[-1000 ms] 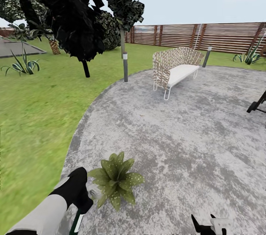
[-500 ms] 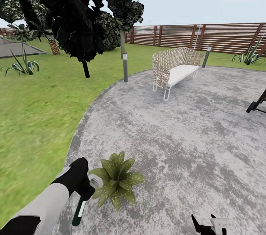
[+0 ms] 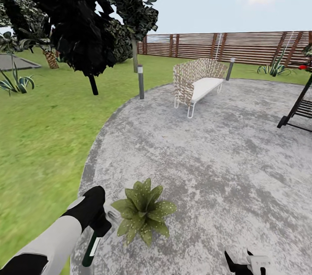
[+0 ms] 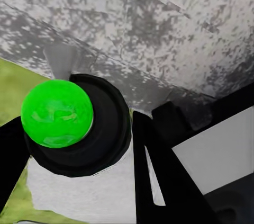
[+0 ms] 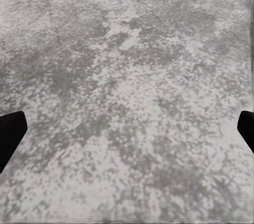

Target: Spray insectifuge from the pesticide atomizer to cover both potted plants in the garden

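Observation:
In the head view one potted plant (image 3: pixel 143 211), a low rosette of speckled green leaves, sits on the grey paved patio (image 3: pixel 208 162) near its left edge. Just left of it, my left gripper (image 3: pixel 99 227) is shut on the pesticide atomizer (image 3: pixel 90 247), a slim dark green bottle with a white label strip that hangs below the fingers. The left wrist view looks along the bottle: a black round end with a bright green ball (image 4: pixel 57 113) sits between the dark fingers (image 4: pixel 156 166). My right gripper (image 3: pixel 245 263) is low over bare paving, open, fingertips (image 5: pixel 10 131) wide apart. A second potted plant is out of view.
A woven bench with a white seat (image 3: pixel 197 82) stands at the patio's far side, with grey bollard lamps (image 3: pixel 140 81) beside it. A black slatted frame (image 3: pixel 299 112) is at the right. Lawn (image 3: pixel 39 136), dark trees (image 3: pixel 82 19) and an agave (image 3: pixel 16 82) lie left, a brown fence (image 3: pixel 242 45) behind.
The whole view has shifted, so the camera turned slightly right. More of the atomizer now shows below my left gripper, which stays beside the plant. The right gripper looks unchanged.

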